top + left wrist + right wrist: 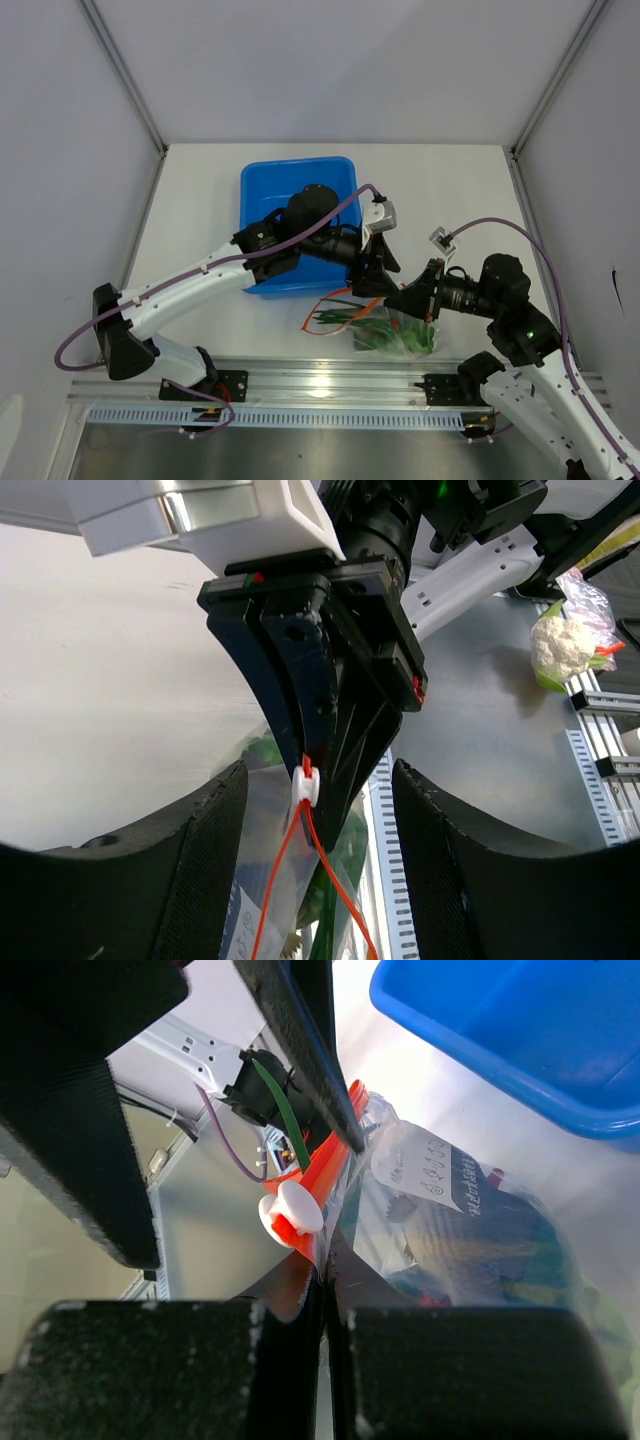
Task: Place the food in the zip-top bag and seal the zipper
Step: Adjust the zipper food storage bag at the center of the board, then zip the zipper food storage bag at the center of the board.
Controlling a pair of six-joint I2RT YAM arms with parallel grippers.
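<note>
The zip-top bag (pixel 402 338) lies at the table's near edge with green onions (pixel 378 334) inside. My right gripper (pixel 407 297) is shut on the bag's corner (pixel 345 1260), just below the white slider (pixel 291 1210) on the orange-red zipper (pixel 338 1160). My left gripper (pixel 377 272) is open; its two pads (pixel 205 870) stand on either side of the slider (pixel 307 785) and zipper (pixel 272 885) without touching them. Behind the bag's clear wall (pixel 262 825), green food (pixel 347 852) shows. A pale cauliflower head (pixel 558 645) lies apart by the rail, seen only in the left wrist view.
A blue bin (pixel 296 183) stands at the back, under the left arm, and shows in the right wrist view (pixel 520 1030). A metal rail (pixel 330 385) runs along the near table edge. Purple cables loop over both arms.
</note>
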